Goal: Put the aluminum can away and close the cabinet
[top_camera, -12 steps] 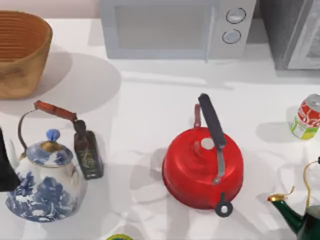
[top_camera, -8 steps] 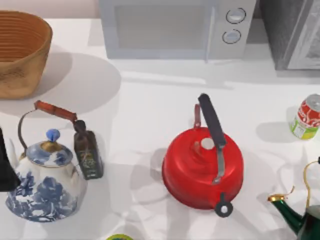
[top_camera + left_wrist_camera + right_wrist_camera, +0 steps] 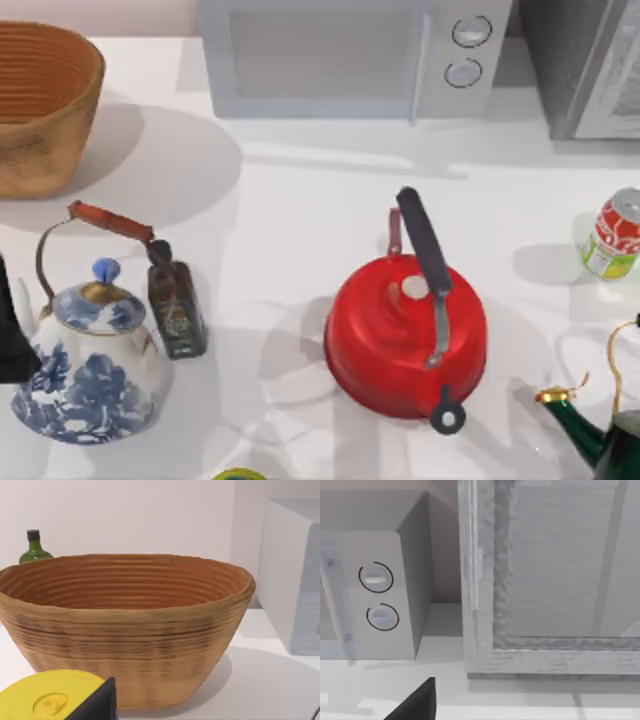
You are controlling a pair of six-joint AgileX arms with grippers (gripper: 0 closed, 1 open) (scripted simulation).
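The small red, white and yellow-green aluminum can [image 3: 612, 233] stands untouched at the far right of the white table [image 3: 300, 220], just in front of the grey cabinet [image 3: 555, 580]. Nothing is grasped yet; next comes reaching for it. Either gripper's opening: I cannot tell.

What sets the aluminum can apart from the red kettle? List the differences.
The aluminum can is far smaller than the red kettle. The can carries a red, white and yellow-green label; the kettle is plain red. The kettle has a dark handle; the can has none. The can stands by the table's right edge, the kettle nearer the middle. Both stand on the white table.
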